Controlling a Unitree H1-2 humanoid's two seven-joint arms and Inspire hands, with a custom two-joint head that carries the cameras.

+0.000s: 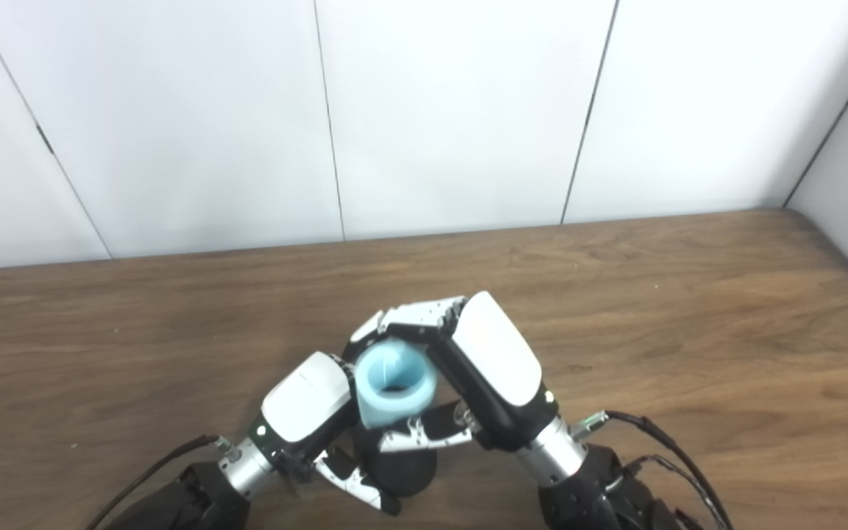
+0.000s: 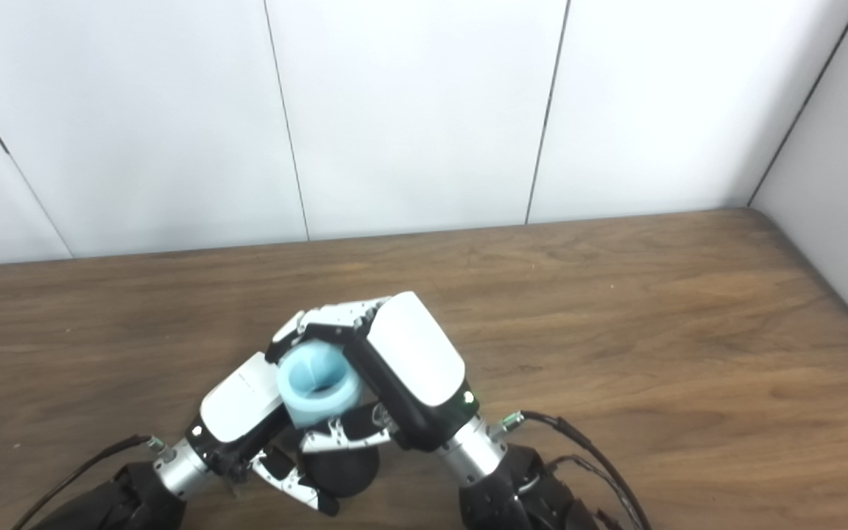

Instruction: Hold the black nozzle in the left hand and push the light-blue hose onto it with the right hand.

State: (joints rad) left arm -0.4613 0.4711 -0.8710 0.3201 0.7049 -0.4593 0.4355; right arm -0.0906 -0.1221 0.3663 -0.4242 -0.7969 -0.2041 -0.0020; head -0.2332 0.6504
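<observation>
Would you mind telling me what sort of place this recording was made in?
Probably a lab or test cell: a bare wooden table set against plain white wall panels, with nothing on it beyond the robot's own work.

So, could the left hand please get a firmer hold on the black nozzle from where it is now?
Probably yes: the left hand already sits against the black nozzle, though the right hand and light-blue hose crowd it from above.

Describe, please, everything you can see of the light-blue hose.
The light-blue hose is a short, thick-walled tube of matte, rubbery-looking material, its round open end facing up toward the cameras. The right hand wraps its fingers around it from behind. Its lower end meets the black nozzle, held by the left hand; how far it is seated cannot be seen.
</observation>
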